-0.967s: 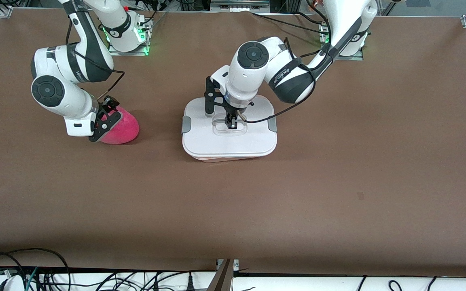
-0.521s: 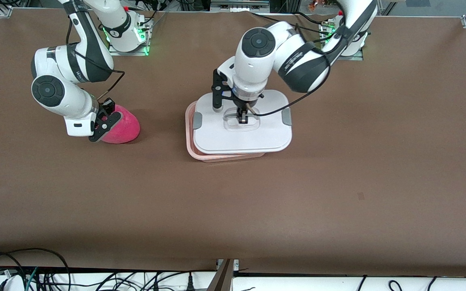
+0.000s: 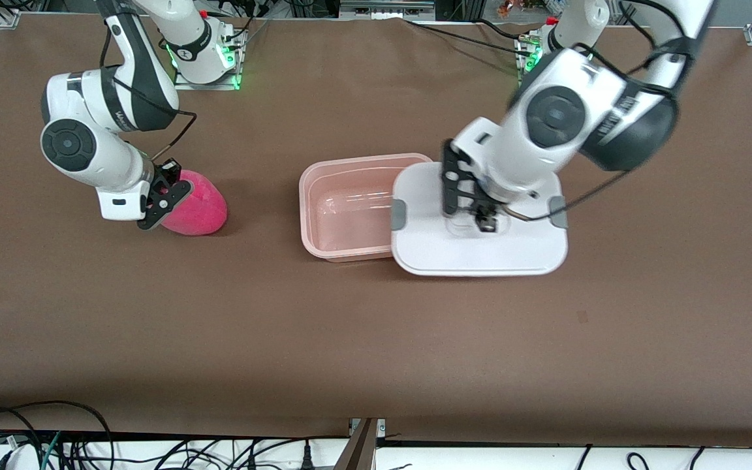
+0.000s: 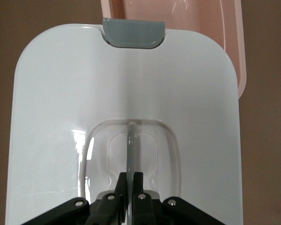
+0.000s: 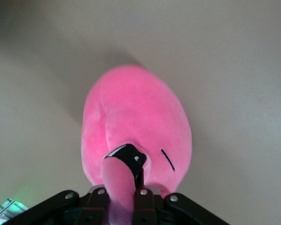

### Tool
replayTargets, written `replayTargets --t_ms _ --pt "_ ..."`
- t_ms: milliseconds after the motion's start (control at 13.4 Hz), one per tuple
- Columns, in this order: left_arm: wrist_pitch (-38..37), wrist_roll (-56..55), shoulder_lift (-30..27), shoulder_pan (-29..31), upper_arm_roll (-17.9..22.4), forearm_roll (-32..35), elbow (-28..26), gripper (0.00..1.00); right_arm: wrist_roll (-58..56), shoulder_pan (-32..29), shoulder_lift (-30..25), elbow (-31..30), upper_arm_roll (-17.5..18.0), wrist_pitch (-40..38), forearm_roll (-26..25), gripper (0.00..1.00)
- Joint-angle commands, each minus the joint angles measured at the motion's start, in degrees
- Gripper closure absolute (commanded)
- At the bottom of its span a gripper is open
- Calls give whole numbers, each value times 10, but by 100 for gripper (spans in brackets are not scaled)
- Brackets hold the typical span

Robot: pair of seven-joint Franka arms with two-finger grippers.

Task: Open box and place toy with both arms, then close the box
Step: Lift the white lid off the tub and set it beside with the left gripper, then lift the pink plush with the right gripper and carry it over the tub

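A: Start nearest the camera; why does the lid (image 3: 478,241) hang where it does?
B: The left gripper (image 3: 484,220) is clamped on the thin clear handle (image 4: 131,150) in the lid's middle, which sits upright between the closed fingers; that holds the lid flat in the air, over the table and partly over the tub's end toward the left arm; I judge this frees the opening.

A: And the tub (image 3: 350,209)?
B: It rests on the table, open, nothing inside.

A: Where is the toy (image 3: 193,203)?
B: On the table toward the right arm's end, well apart from the tub, about as far from the camera.

A: And the fingers there?
B: The right gripper (image 3: 166,196) is low on the toy, fingers pinched on one pink eye stalk (image 5: 119,180); the body lies just past the fingertips; a grip for lifting, I judge.
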Motion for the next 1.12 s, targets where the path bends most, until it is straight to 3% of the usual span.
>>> replayTargets --t_ms 0,223,595,744,1041 --pt "-23 89 -9 70 -10 -31 4 100 4 -2 -13 57 3 -63 -1 88" --pt "-43 134 -9 136 -9 -33 4 100 48 5 -12 124 29 -120 2 88" --pt "-43 245 17 234 -6 -40 -6 100 221 7 -8 203 132 -162 4 88" --pt "-38 283 31 264 -5 -33 -6 100 292 10 -3 231 161 -162 29 88" --pt "-35 340 55 308 -2 -24 -7 100 423 74 18 284 174 -160 48 88"
